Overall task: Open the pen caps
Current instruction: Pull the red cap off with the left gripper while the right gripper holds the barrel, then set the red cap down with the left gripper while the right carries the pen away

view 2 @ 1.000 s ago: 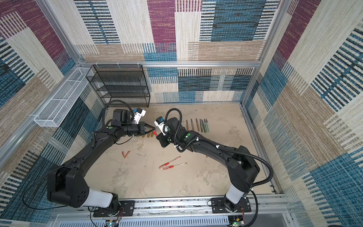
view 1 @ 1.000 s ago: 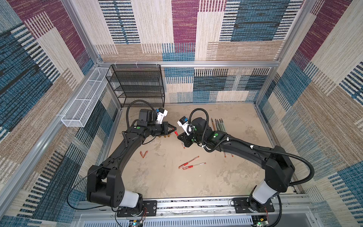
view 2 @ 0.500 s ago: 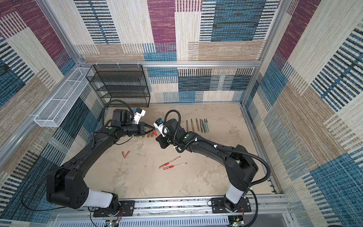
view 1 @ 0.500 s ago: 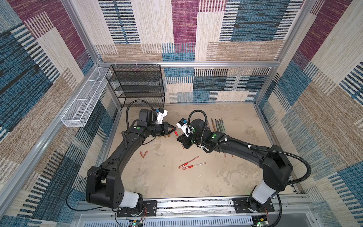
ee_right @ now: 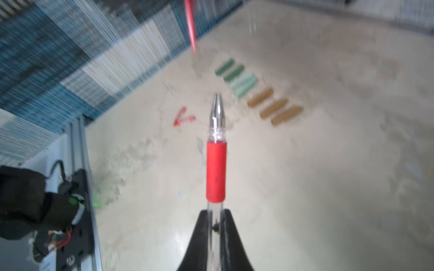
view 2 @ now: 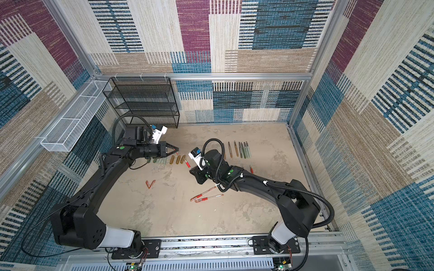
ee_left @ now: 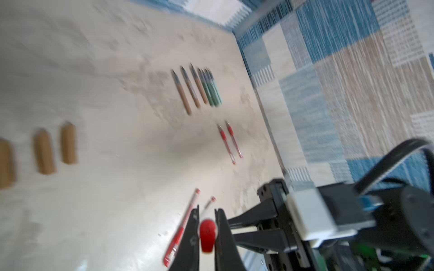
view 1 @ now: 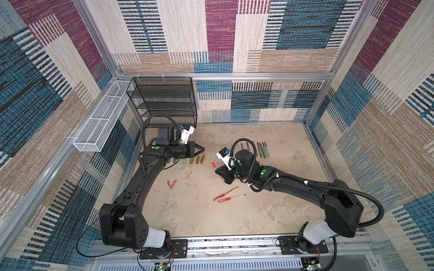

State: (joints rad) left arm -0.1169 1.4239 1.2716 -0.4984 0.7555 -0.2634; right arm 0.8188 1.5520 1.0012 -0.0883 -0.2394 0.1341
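Left gripper (ee_left: 206, 210) pinches a glossy red cap (ee_left: 207, 234); right gripper (ee_right: 216, 212) clamps a clear pen (ee_right: 216, 169), rubbery red sleeve, shiny cone tip, mid-frame in both top views.

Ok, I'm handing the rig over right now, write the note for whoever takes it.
Left gripper: shut on a red cap.
Right gripper: shut on the uncapped red pen.
Done: gold caps and green caps lie in a row, marker bodies apart at the back; two red caps lie loose.
Left: put down cap and pen, then open the two red pens near the front, which look still capped.
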